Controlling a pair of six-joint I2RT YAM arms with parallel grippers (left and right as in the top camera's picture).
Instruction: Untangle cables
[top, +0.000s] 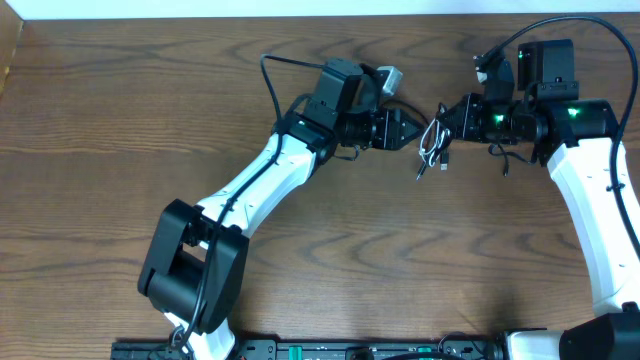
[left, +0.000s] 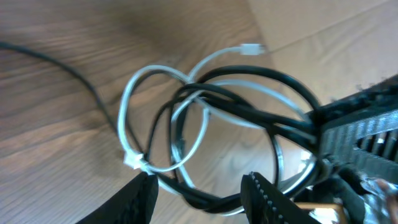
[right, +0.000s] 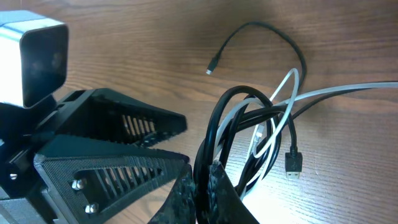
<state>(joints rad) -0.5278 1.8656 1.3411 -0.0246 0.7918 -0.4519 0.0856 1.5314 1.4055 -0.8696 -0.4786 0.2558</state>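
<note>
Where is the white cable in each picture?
Overhead: the white cable is in the small tangle, upper middle, a bit right of centre.
Left wrist: white cable loops fill the centre, plug end at top.
Right wrist: white cable runs right of centre.
Shared landmark: the black cable tangled with it.

Dark brown wood-grain tabletop (top: 100, 120) spanning the scene left to right, pale white strip (top: 200, 8) running along its far edge, black rail (top: 300, 350) at the near edge.
</note>
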